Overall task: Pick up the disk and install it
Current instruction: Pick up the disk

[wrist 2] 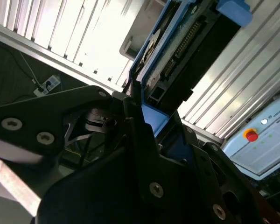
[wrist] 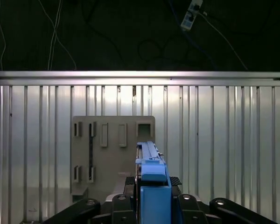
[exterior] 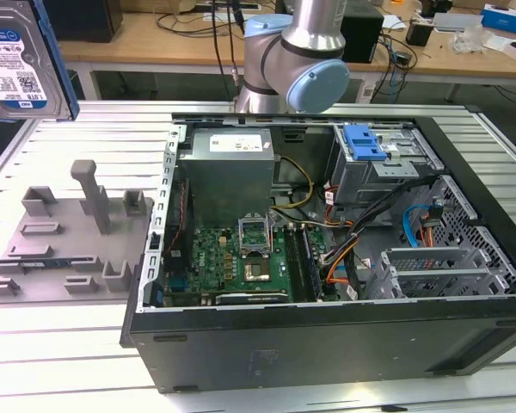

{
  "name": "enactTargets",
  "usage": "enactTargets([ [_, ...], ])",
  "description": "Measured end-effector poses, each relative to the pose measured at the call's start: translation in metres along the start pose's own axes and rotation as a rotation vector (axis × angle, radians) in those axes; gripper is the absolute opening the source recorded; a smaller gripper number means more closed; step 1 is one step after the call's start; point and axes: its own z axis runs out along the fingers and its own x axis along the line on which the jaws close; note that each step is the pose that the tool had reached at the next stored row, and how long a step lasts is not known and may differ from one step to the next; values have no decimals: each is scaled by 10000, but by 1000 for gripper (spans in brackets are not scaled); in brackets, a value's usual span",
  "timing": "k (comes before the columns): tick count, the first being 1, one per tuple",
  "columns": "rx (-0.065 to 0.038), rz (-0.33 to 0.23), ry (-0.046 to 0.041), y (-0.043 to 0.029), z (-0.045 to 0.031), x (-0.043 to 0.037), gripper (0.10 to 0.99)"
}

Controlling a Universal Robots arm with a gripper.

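— Where is everything?
— The desk [wrist: 224, 140] lies well below the jaws. The open case [exterior: 327, 258] sits well apart from them, and the grey holder [wrist: 113, 158] is beneath.
— And the disk?
— The disk [wrist: 151, 179] stands on edge between the jaws, which are closed on its blue frame, clear of the holder.

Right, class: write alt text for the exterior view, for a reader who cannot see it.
A silver disk with a blue-and-white label hangs at the exterior view's upper left, above a grey fixture plate on the slatted table. At the centre lies an open computer case, motherboard exposed, with the robot arm behind it.
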Motion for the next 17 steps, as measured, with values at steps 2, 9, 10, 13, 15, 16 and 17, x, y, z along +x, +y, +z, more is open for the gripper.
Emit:
enactTargets([
  [2, 0, 1, 0, 0, 0, 0, 365],
  [9, -1, 0, 0, -89, -6, 73, 365],
  [10, -1, 2, -1, -147, -11, 112, 365],
  [13, -1, 0, -5, -310, -28, 224, 365],
  [15, -2, 2, -4, -394, -36, 282, 365],
  [16, -2, -1, -4, -457, -39, 328, 365],
  [17, -1, 0, -5, -504, -40, 365, 365],
])
